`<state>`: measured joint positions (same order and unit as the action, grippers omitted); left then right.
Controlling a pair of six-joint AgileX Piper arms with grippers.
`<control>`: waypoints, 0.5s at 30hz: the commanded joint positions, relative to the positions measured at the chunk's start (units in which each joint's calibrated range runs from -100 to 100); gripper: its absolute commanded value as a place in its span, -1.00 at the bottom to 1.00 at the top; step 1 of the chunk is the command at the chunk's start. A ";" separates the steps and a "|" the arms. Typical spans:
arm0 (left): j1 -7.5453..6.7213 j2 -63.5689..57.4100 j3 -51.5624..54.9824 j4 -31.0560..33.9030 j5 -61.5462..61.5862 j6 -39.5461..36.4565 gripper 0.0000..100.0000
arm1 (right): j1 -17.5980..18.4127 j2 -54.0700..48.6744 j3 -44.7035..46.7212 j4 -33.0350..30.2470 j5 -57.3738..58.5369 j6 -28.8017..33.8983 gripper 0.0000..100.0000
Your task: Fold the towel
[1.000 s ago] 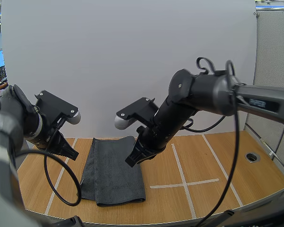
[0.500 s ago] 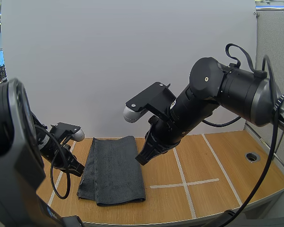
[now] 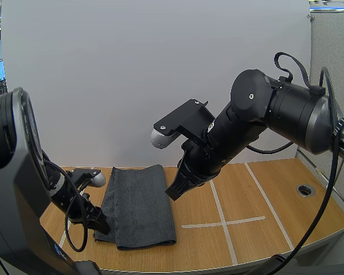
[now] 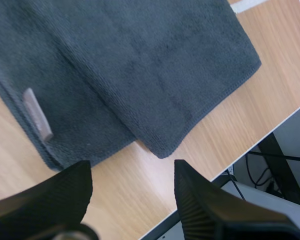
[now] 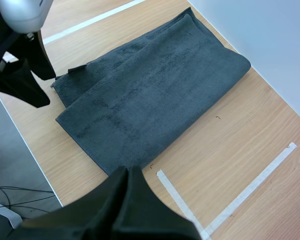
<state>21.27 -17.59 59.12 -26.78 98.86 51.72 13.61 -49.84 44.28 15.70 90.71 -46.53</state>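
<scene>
now the dark grey towel [image 3: 139, 203] lies folded on the wooden table [image 3: 264, 192], my left gripper [image 3: 97, 222] low at its near left corner with fingers spread apart, my right gripper [image 3: 175, 192] raised beside its right edge, fingers pressed together on nothing.

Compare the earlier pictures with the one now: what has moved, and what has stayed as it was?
The left gripper came down from above the left side of the table to the near left corner of the towel, open, gripping nothing. The right gripper, shut, shifted slightly right, off the towel's edge. The towel lies folded and flat as before.
</scene>
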 commanded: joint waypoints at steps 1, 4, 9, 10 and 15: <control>-0.63 0.00 4.13 1.25 1.14 -1.63 0.62 | -0.23 -0.76 0.16 -0.14 0.42 0.71 -1.00; -2.51 0.00 5.20 1.09 1.14 -2.15 0.62 | -0.23 -0.76 0.16 -0.14 0.42 0.71 -1.00; -7.13 0.00 5.45 -0.93 1.14 -5.50 0.62 | -0.23 -0.76 0.16 -0.03 0.42 0.71 -1.00; -7.48 0.00 5.45 -0.35 1.14 -6.02 0.62 | -0.23 -0.76 0.16 -0.03 0.42 0.71 -1.00; -7.66 1.47 5.45 1.84 1.14 -7.54 0.62 | -0.23 -0.76 0.16 -0.03 0.42 0.71 -1.00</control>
<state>14.45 -17.51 64.31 -26.58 98.86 46.86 13.61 -49.84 44.28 15.70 90.71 -46.53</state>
